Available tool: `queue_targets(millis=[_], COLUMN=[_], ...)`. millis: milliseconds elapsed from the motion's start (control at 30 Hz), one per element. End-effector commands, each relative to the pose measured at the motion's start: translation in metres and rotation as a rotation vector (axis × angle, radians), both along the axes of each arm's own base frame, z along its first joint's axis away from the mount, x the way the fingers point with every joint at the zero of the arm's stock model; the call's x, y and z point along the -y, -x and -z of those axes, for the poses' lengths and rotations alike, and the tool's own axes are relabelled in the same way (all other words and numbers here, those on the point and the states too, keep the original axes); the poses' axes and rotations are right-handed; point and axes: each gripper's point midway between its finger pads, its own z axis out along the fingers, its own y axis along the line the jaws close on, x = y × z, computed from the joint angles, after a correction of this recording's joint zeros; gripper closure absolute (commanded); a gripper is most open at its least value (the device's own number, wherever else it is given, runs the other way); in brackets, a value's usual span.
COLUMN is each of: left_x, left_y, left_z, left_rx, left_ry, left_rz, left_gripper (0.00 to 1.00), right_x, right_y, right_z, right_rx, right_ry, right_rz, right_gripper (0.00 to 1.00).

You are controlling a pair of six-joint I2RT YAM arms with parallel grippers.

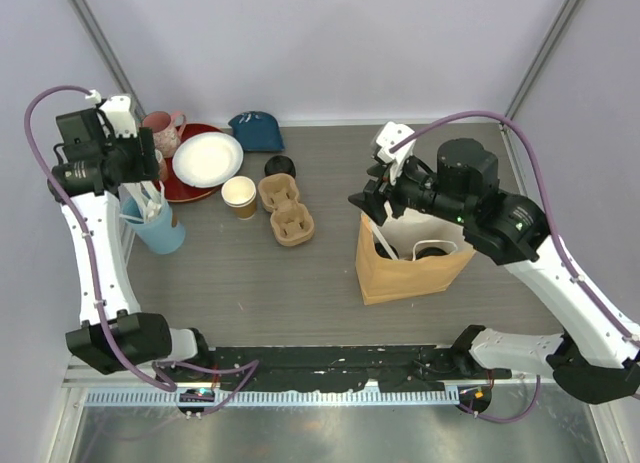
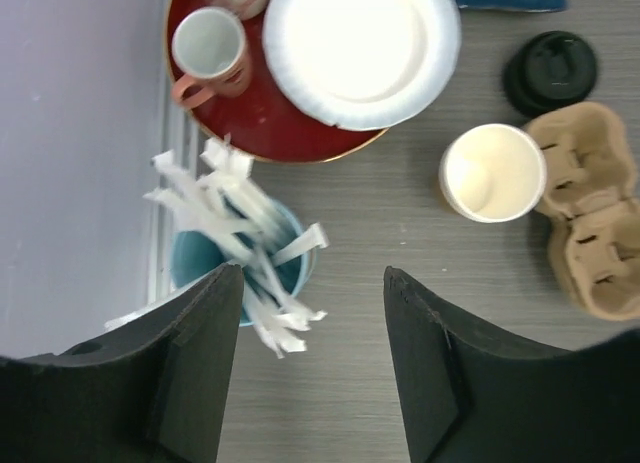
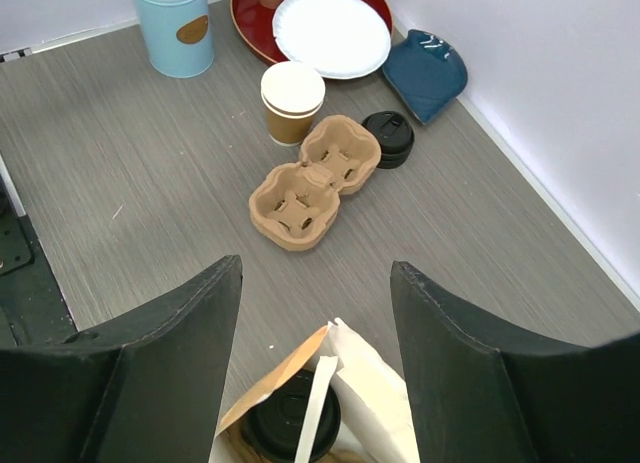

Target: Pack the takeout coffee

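Two takeout coffees (image 3: 285,423), black-lidded cups, stand inside the brown paper bag (image 1: 410,271); their lids show through the bag's mouth. My right gripper (image 3: 318,268) hangs open just above the bag's left edge (image 1: 378,211), holding nothing. A loose black cup lid lies on the table behind the cardboard cup carrier (image 1: 285,209), also in the right wrist view (image 3: 388,138) and the left wrist view (image 2: 550,71). My left gripper (image 2: 312,273) is open and empty at the far left (image 1: 150,183), above a blue cup of white packets (image 2: 240,258).
A lidless tan cup (image 1: 239,196) stands left of the carrier. Behind it a white paper plate (image 1: 207,159) lies on a red plate (image 1: 190,190), with a pink mug (image 1: 162,131). A blue dish (image 1: 257,131) sits by the back wall. Walls close in left and right.
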Motion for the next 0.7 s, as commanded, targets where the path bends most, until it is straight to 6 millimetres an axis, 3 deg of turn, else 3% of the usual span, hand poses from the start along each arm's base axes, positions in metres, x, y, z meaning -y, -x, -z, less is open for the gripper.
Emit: queue_targets(millis=[0,167,300,467,667], left_x=[-0.051,-0.088,-0.110,-0.146,-0.152], left_y=[-0.002,0.008,0.020,0.035,0.025], left_z=[0.003,0.015,0.042,0.057,0.091], left_rx=[0.044,0.084,0.021,0.078,0.010], left_ry=[-0.056,0.013,-0.009,0.001,0.063], left_rz=[-0.138,-0.232,-0.300,-0.428,-0.412], left_gripper=[0.42,0.45,0.45,0.25,0.18], right_x=[-0.012,-0.020,-0.024,-0.031,-0.033], right_y=[-0.003,-0.009,-0.012,-0.014,-0.014], right_z=[-0.023,-0.021,-0.023,-0.019,-0.016], right_rx=[0.043,0.025,0.022,0.005,-0.003], right_ry=[-0.056,-0.044,-0.052,-0.045,-0.034], right_rz=[-0.035,-0.047,-0.050,-0.065,-0.075], right_gripper=[0.34,0.34,0.34,0.34,0.34])
